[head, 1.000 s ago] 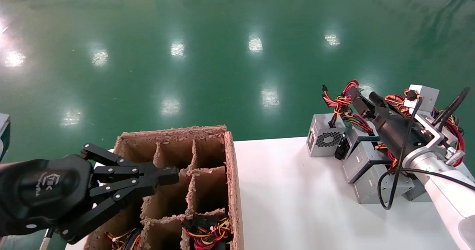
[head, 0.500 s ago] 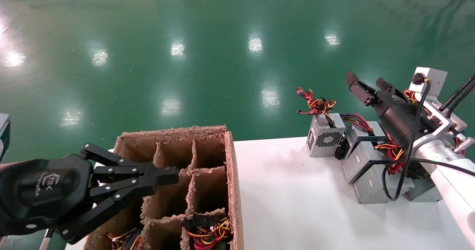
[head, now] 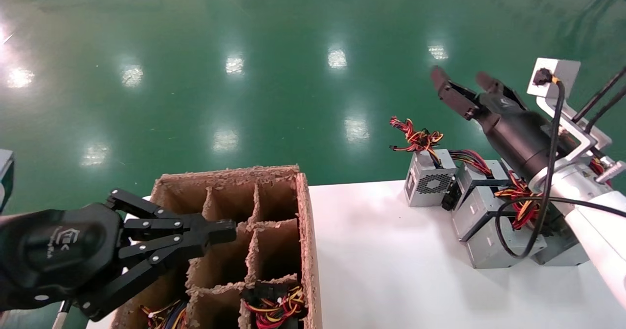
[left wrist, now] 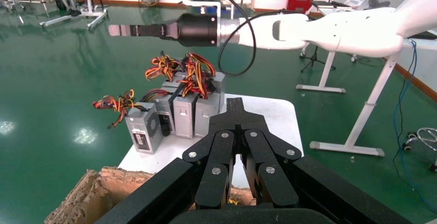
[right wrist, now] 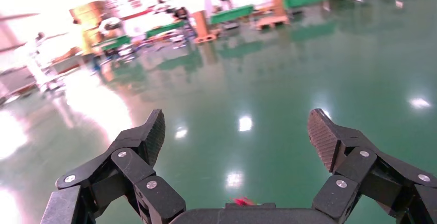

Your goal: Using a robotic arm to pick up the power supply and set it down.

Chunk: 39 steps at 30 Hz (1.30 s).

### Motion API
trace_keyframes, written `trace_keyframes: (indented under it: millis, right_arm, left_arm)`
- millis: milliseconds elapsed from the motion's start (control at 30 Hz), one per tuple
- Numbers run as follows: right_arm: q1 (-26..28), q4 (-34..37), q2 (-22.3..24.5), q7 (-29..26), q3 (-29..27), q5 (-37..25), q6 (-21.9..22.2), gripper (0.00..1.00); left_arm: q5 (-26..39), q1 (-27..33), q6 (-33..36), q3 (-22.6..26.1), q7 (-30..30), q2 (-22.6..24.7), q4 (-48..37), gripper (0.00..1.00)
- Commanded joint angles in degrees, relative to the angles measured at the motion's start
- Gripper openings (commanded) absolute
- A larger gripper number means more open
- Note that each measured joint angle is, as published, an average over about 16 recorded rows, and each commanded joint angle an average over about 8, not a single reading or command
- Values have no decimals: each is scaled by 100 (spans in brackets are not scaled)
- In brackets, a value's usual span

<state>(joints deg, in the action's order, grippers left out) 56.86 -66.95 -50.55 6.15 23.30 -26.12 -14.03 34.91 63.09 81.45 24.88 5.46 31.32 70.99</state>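
The right gripper [head: 462, 90] is held wide open, empty, above the power supply [head: 428, 177]; the left gripper [head: 215, 231] is parked closed over the carton [head: 274, 211].

Grey power supply [head: 429, 183] with black honeycomb vent, red-yellow-black wires [head: 415, 138], white desk [head: 386, 255], brown carton [head: 254, 231], glossy green floor [head: 274, 50]

**Hidden and cut-off parts**

In the head view, the carton [head: 274, 221] is cut by the lower edge of the frame, so its near compartments and the wire bundles [head: 274, 307] in them are seen only in part. The left gripper's [head: 225, 231] body is cropped at the lower left. The rear power supplies [head: 494, 221] at the right are partly covered by the right arm [head: 587, 211] and its cable. In the right wrist view, the table is hidden below the gripper [right wrist: 237, 131].
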Motion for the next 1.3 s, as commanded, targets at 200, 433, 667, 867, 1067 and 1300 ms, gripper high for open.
trace_keyframes:
  millis: [200,433,667,867,1067,1300]
  right_arm:
    - [60,-107,127,-69,-46,-122,-643,100]
    - [112,-178,308,-275,-132,-306,-1472,100]
    - [164,-248,489,-481,-219,-490,-2299,100]
    - [210,-310,647,-660,-294,-651,-3020,100]
    - [254,-370,802,-836,-369,-809,-3730,100]
    - [307,-442,986,-1046,-457,-997,-4575,100]
  left_arm:
    - [0,0,0,0,0,0,0,0]
    - [0,0,0,0,0,0,0,51]
    - [0,0,0,0,0,0,0,100]
    - [0,0,0,0,0,0,0,100]
    - [0,0,0,0,0,0,0,100]
    - [0,0,0,0,0,0,0,100]
